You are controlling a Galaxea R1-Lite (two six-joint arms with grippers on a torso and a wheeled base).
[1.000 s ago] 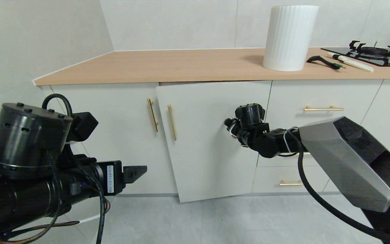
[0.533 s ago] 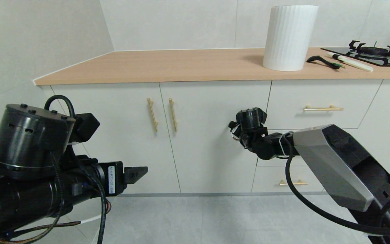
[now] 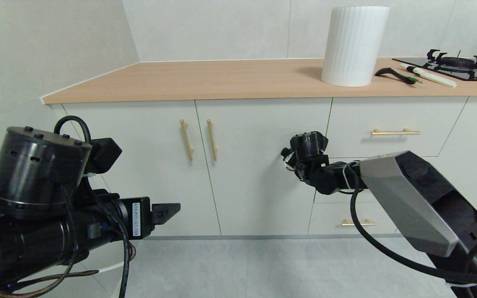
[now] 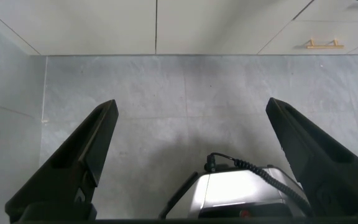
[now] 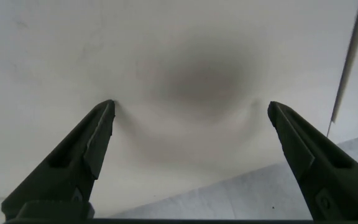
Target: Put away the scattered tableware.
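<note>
standing here by the kitchen units, i see the right pincer (image 5: 190, 106) pushed up to the flat face of the cupboard door (image 3: 259, 174) under the desk (image 3: 205, 80). its two fingers are spread wide and empty, with both tips right against the door. the door sits flush with the neighbouring door (image 3: 139, 165), and the pair of gold handles (image 3: 211, 140) run upright side by side at the seam, well to the left of where the pincer meets the door. the left pincer (image 4: 191, 104) hangs low over the grey tiled floor (image 4: 166, 81), apart from the doors. it too is released, fingers apart and empty.

the tableware lies up on the desk toward its right end. a black utensil (image 3: 393, 74) with a curved handle lies flat just to the right of a tall white ribbed tub (image 3: 354, 45). a pale utensil (image 3: 431, 77) lies just beyond it, slanting along the near edge of the black hob (image 3: 458, 62). the black one's front end comes close to the pale one's middle, where a small green bit (image 3: 417, 80) shows; i cannot tell whether the two touch. below that stretch of desk a drawer (image 3: 396, 116) with a gold bar handle (image 3: 396, 133) is shut.
</note>
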